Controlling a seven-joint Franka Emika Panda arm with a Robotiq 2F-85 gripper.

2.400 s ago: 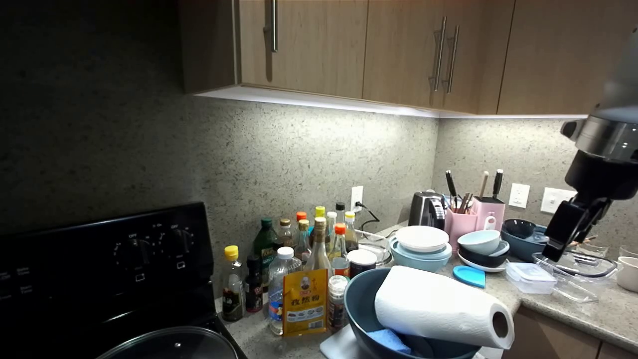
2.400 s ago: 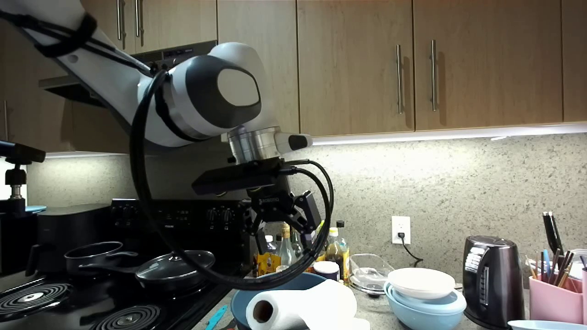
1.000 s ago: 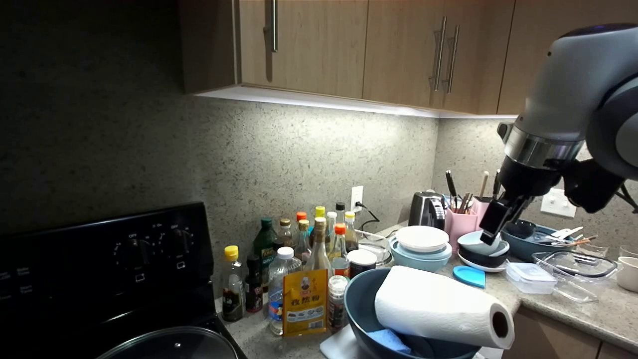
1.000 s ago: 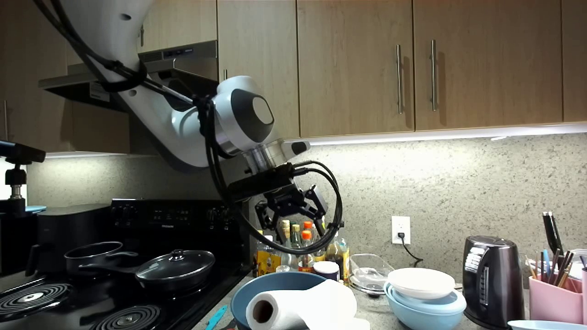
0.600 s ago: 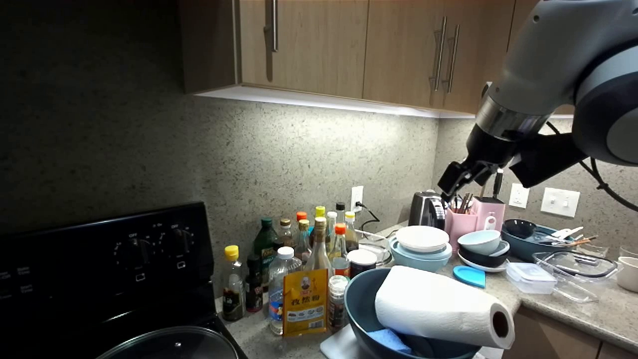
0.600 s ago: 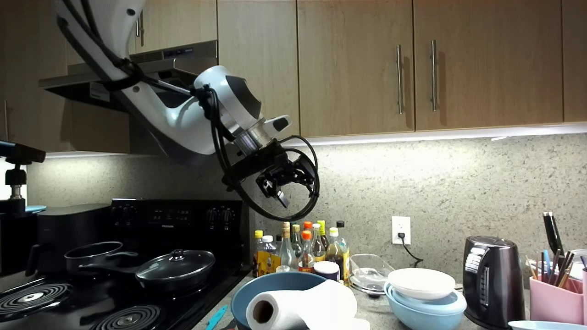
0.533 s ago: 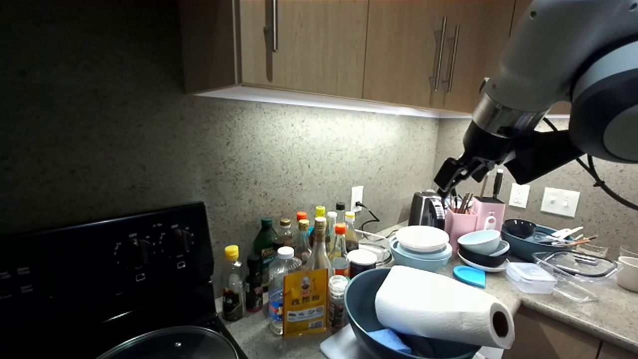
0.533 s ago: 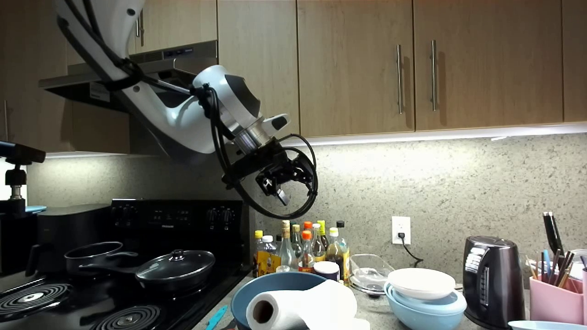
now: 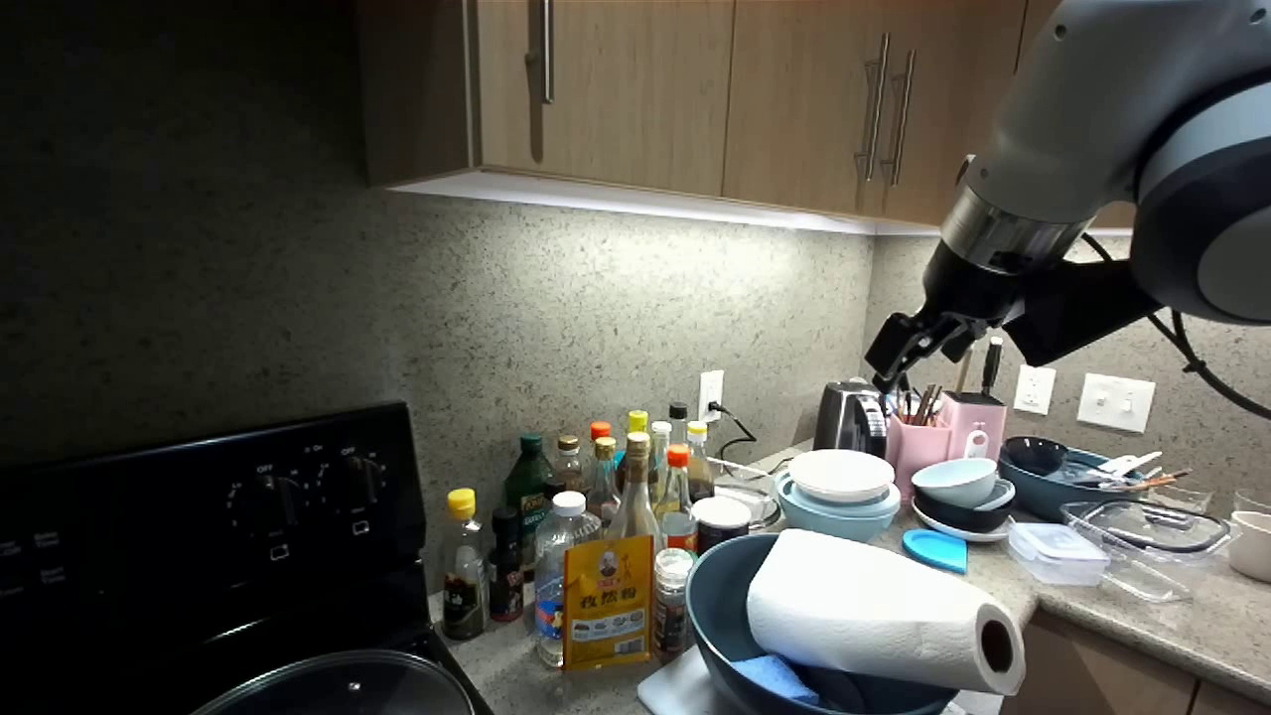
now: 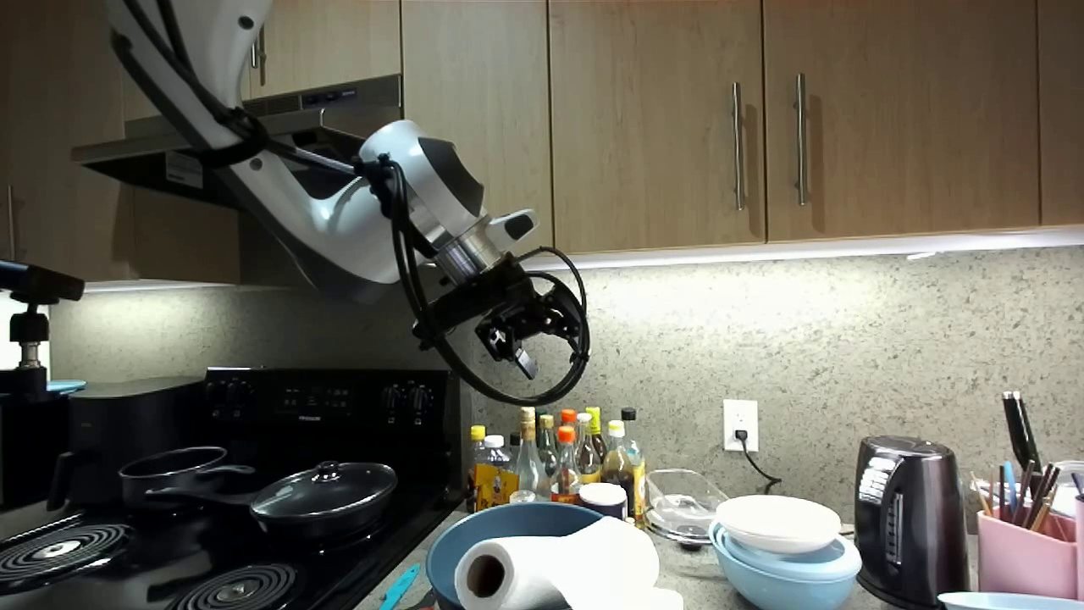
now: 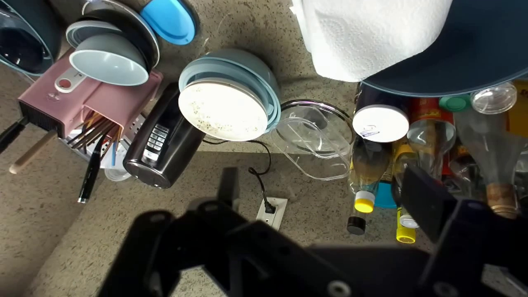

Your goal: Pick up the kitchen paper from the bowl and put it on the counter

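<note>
kitchen paper (image 9: 879,618): tilted in bowl (image 9: 715,608), end past rim; cut off in wrist view
bowl: underside cropped, both exterior views; blue sponge (image 9: 775,679) inside
gripper (image 11: 324,189): jaws wide apart, nothing held

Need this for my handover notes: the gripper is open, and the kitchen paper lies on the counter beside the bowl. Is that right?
Not quite: the kitchen paper lies in the bowl, with one end sticking out, not on the counter beside it, as an exterior view shows. The gripper is open, as you say.
</note>
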